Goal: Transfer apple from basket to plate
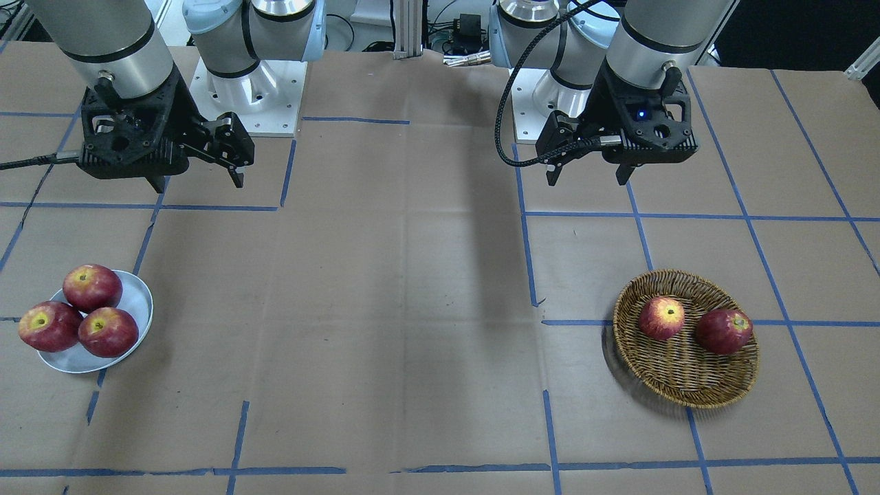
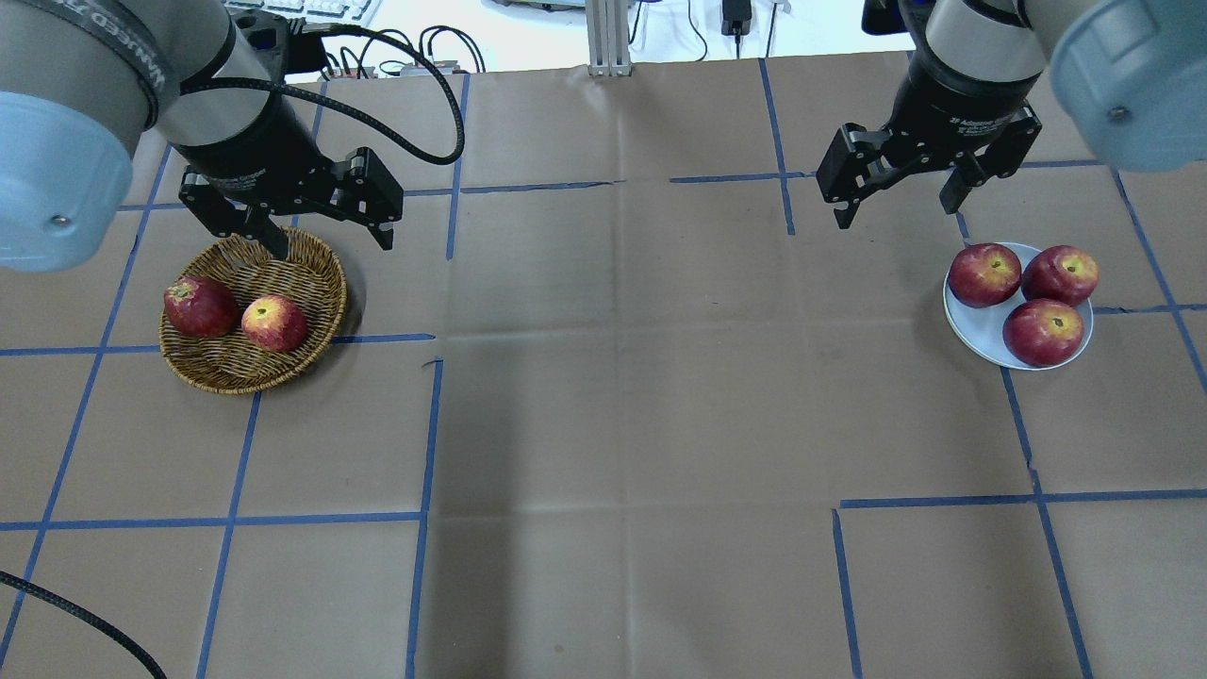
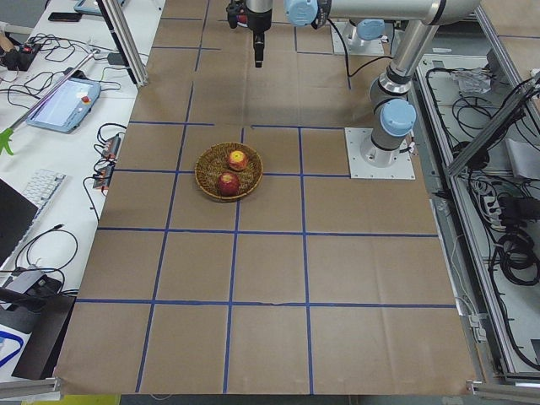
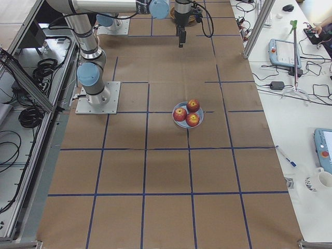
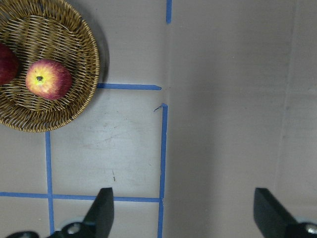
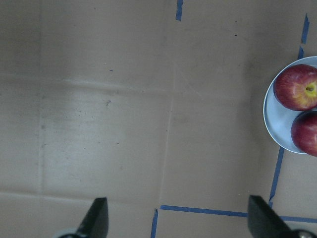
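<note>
The apple (image 2: 274, 322), red with a pale yellow-orange striped blush, lies in the round wicker basket (image 2: 236, 372) on my left side, next to a darker red apple (image 2: 199, 306). It also shows in the front view (image 1: 661, 317) and at the upper left of the left wrist view (image 5: 48, 79). My left gripper (image 2: 332, 247) is open and empty, held high above the table just beyond the basket's rim. The pale bluish plate (image 2: 981, 325) on my right side holds three dark-red apples. My right gripper (image 2: 894, 213) is open and empty, high and off to the plate's side.
The table is covered in brown paper with a grid of blue tape lines (image 2: 429, 424). The arm bases (image 1: 247, 89) stand at the robot's edge of the table. Desks with cables and devices (image 3: 59, 101) flank the far side.
</note>
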Tool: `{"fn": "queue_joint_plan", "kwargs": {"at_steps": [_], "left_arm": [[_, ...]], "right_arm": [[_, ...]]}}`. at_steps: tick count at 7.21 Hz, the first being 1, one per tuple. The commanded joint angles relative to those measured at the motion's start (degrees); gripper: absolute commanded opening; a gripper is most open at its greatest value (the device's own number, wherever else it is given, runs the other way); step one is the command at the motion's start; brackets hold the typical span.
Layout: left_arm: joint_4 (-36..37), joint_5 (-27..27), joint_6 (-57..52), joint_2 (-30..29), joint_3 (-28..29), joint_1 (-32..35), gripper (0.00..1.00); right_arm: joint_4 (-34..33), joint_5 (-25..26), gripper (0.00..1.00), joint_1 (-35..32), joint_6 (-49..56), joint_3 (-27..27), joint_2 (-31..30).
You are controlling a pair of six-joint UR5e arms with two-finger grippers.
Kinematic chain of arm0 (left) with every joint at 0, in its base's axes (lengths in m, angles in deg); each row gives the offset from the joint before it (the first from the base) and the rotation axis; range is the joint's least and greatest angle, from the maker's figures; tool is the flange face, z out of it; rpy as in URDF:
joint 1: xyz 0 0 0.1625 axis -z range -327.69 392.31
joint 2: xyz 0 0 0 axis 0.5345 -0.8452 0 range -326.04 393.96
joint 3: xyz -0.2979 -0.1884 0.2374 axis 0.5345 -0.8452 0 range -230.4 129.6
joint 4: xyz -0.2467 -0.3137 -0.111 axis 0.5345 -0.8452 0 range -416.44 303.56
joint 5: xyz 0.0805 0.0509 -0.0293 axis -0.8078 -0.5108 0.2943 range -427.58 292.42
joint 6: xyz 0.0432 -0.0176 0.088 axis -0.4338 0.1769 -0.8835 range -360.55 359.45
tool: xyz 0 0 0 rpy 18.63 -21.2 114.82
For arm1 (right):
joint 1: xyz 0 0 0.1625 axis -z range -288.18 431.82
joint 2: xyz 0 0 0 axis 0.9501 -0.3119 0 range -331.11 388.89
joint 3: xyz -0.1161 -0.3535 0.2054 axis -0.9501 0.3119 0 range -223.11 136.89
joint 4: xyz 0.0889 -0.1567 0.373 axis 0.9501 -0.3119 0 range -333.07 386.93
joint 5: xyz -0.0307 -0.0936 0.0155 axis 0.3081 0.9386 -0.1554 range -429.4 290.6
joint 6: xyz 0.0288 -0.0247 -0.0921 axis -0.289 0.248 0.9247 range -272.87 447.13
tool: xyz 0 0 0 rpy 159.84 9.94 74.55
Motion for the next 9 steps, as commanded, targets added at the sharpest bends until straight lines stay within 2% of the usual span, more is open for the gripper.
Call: {"fn": "queue_joint_plan", "kwargs": {"at_steps": [1,9], "left_arm": [[0.0,-0.03,0.02,0.04,-0.07,0.04,1.0],[-0.96,0.06,-0.42,1.0,-0.25,0.04,1.0]], "right_arm": [[-0.01,0.0,1.0,0.0,-0.02,0.0,0.09],[-0.01,0.0,1.0,0.0,0.07,0.0,0.09]]}}
